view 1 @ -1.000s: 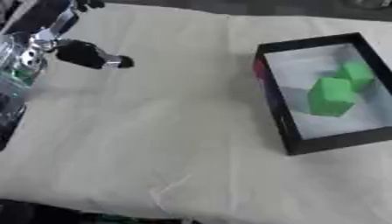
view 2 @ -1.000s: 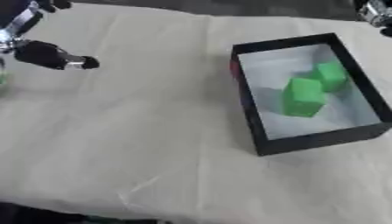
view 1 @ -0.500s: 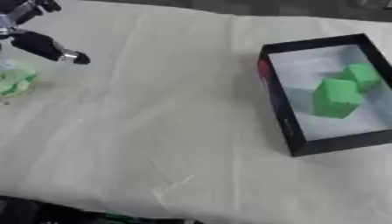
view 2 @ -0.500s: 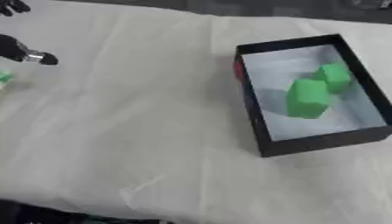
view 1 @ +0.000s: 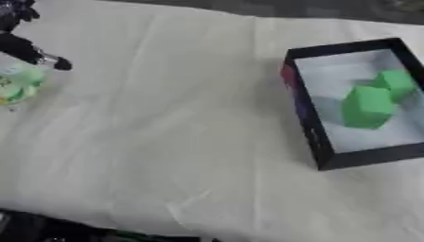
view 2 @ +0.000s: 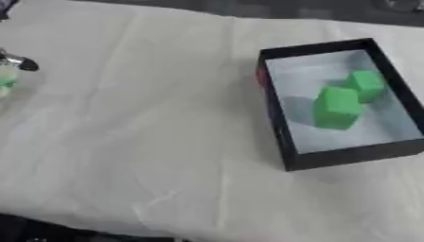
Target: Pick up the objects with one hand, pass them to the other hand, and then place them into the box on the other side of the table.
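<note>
My left hand (view 1: pixel 23 48) shows at the top left corner, black with silver joints, one finger (view 1: pixel 58 63) stretched down and right with nothing in it. Just below it, at the left edge of the cloth, lie blurred green objects (view 1: pixel 15 85), partly cut off by the view's edge. A black box (view 1: pixel 308 123) with a pale floor stands on the right side of the table. Inside it lie two green blocks, a larger one (view 1: pixel 366 107) and a smaller one (view 1: pixel 396 83) behind it. My right hand is out of view.
A wrinkled cream cloth (view 1: pixel 182 132) covers the table between the green objects and the box. The table's near edge runs along the bottom left (view 1: pixel 49 227), dark beyond it.
My left hand has drawn back to the left, from over the cloth to the left edge above the green objects. The box and its blocks have not moved.
</note>
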